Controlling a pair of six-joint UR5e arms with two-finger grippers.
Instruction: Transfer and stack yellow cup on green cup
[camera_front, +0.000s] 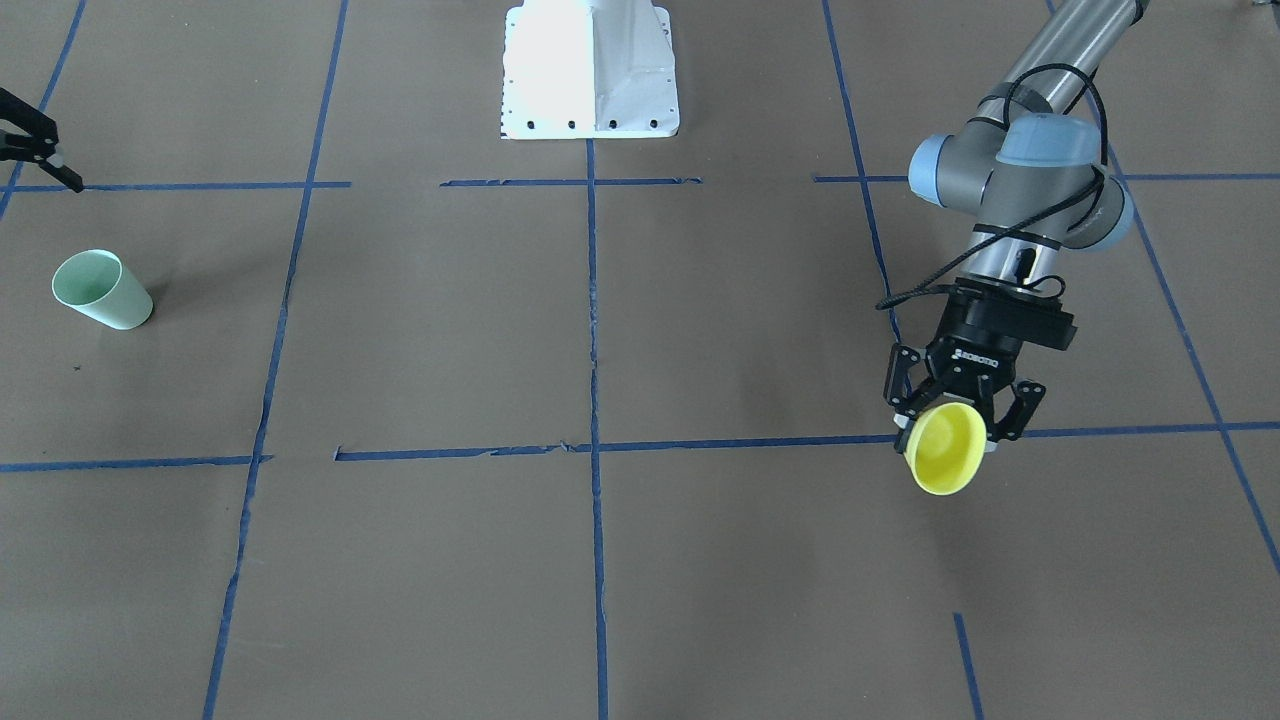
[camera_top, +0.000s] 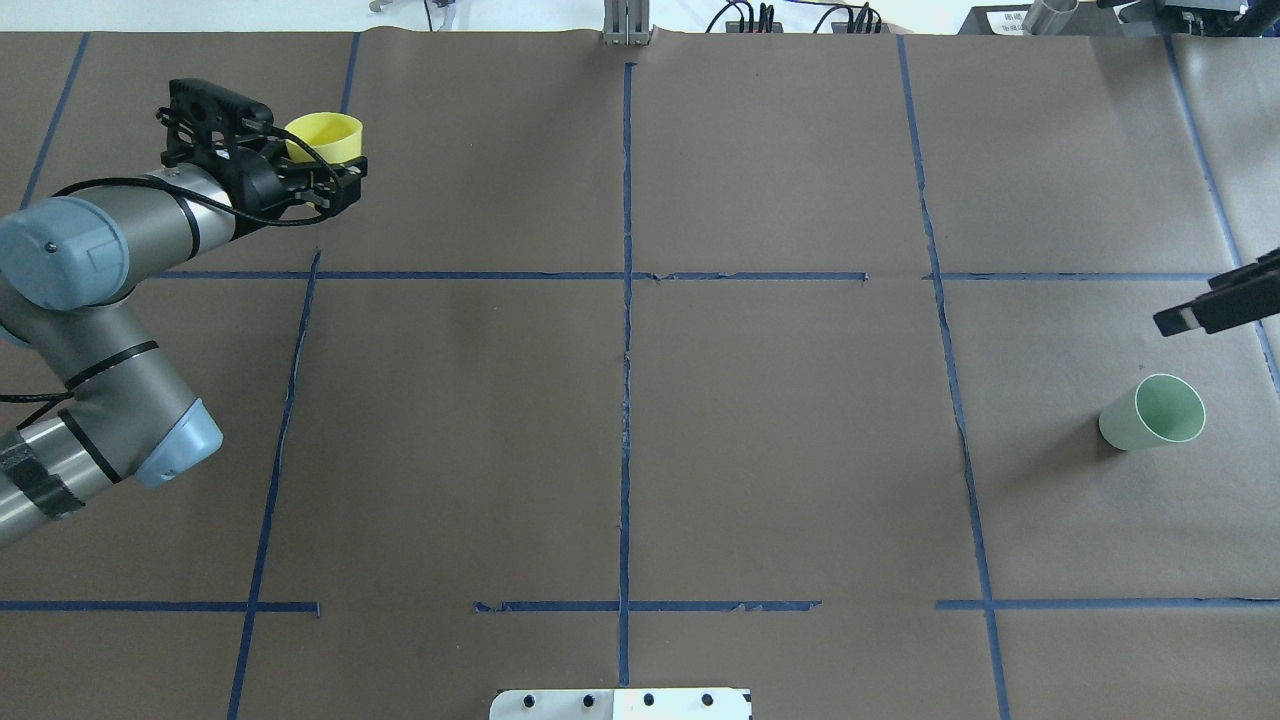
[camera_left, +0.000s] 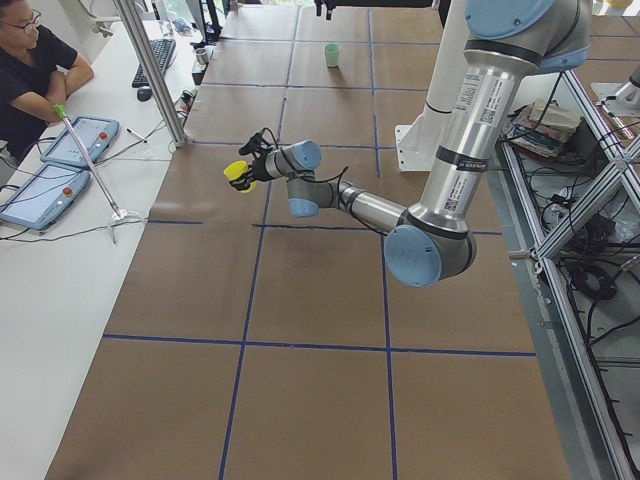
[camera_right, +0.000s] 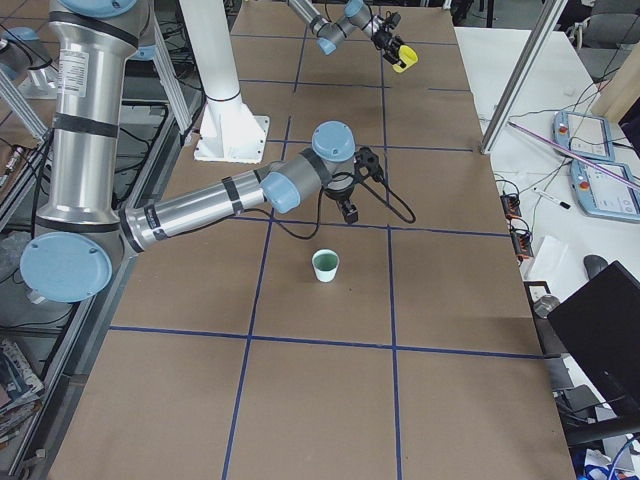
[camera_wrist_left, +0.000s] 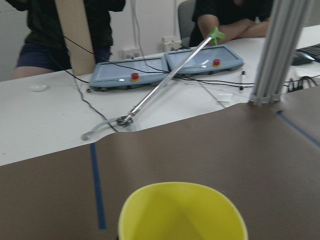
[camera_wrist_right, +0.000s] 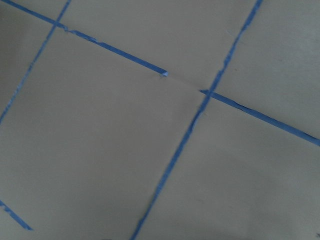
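two cups, well apart. overhead, the left hand (camera_front: 950, 425) clamps the yellow cup (camera_front: 945, 450) above the desk (camera_top: 780, 420) at ten o'clock, likely for carrying. the green cup (camera_front: 100, 290) stands mouth-up at four o'clock, ready to receive. the right hand (camera_top: 1215, 305) is nearby; it is open and empty.

Silver-grey tubular arm segments (camera_front: 1075, 25) are joined by rounded grey joints capped in pale blue plastic (camera_front: 1045, 140). A black cable (camera_front: 935, 275) is strapped along the left arm with dark bands. The black left gripper (camera_front: 948, 432) is marked with white lettering, and its linkage fingers (camera_front: 1020, 405) are studded with small pale pins. A white mounting pedestal (camera_front: 590, 70) is edged with dark screw holes.
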